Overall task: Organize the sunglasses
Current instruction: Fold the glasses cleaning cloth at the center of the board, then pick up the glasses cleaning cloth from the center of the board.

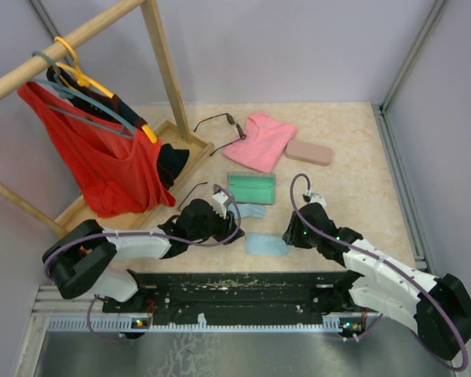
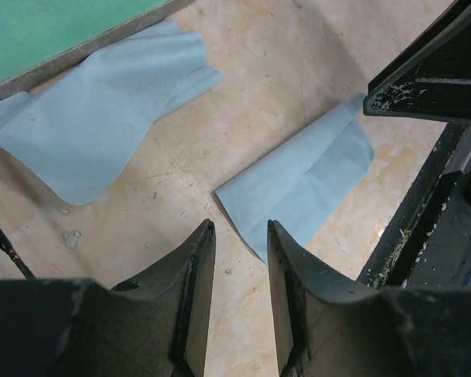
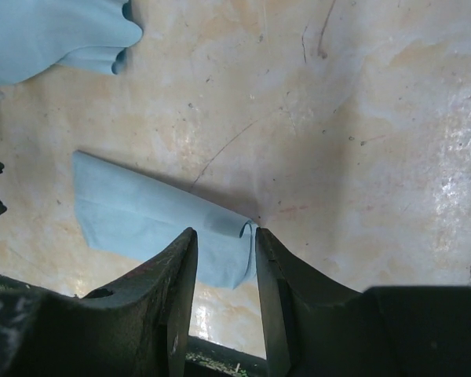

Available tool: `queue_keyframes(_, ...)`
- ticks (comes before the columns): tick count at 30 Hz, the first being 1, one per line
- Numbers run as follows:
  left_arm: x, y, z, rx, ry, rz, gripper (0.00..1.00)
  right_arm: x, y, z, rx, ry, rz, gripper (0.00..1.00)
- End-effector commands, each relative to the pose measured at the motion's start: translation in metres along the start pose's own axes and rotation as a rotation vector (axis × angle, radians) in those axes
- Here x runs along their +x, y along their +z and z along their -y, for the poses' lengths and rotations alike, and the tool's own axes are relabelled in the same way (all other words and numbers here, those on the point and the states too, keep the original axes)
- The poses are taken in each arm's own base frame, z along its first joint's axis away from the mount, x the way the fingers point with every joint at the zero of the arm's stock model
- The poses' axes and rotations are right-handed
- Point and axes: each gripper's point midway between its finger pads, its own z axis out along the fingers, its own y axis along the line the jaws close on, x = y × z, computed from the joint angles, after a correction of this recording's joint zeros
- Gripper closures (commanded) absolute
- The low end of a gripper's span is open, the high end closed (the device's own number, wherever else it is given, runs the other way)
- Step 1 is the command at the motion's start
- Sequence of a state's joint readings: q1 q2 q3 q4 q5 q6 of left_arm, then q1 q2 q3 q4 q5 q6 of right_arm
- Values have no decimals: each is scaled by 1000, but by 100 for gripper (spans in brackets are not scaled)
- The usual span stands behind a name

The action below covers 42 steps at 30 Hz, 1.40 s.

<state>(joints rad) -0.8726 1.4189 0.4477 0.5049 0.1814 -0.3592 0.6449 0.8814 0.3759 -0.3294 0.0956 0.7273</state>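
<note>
Sunglasses (image 1: 218, 123) lie beside the pink cloth (image 1: 261, 141) from above, perhaps a second pair (image 1: 195, 191) just beside the left gripper (image 1: 220, 207); left wrist: its jaws slightly apart and empty near a folded blue cloth (image 2: 298, 184); right wrist: right gripper (image 3: 225, 233) slightly apart astride that cloth's end

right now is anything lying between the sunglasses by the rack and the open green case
Yes. The pink cloth lies beside the sunglasses, and its near corner reaches into the straight line toward the open green case. It lies low, so a lifted carry would probably clear it.
</note>
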Motion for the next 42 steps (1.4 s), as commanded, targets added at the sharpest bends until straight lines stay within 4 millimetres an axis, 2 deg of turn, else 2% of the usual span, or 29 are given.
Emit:
queue_keyframes(1, -14, 2, 7, 16, -16, 27, 60, -17, -2, -16, -32, 37, 23, 64)
queue_keyframes(10, -14, 5, 6, 12, -32, 37, 54, -15, 5, -16, -39, 47, 5, 65)
queue_keyframes(21, -16, 4, 3, -3, -52, 50, 52, -20, 12, -18, -47, 49, 14, 74)
queue_keyframes(25, -19, 2, 1, -14, -61, 64, 52, -22, 14, -15, -40, 51, 20, 78)
queue_keyframes(31, -24, -1, 0, -5, -78, 82, 42, -23, 16, -11, -23, 43, 21, 84)
queue_keyframes(36, -33, -6, -1, -8, -112, 129, 43, -23, 17, -14, -38, 41, 15, 93)
queue_keyframes(39, -41, -10, 3, 28, -150, 174, 38, -23, 18, -13, -38, 39, 18, 99)
queue_keyframes(42, -44, -7, 8, 52, -120, 152, 34, -24, 17, -14, -40, 40, 24, 100)
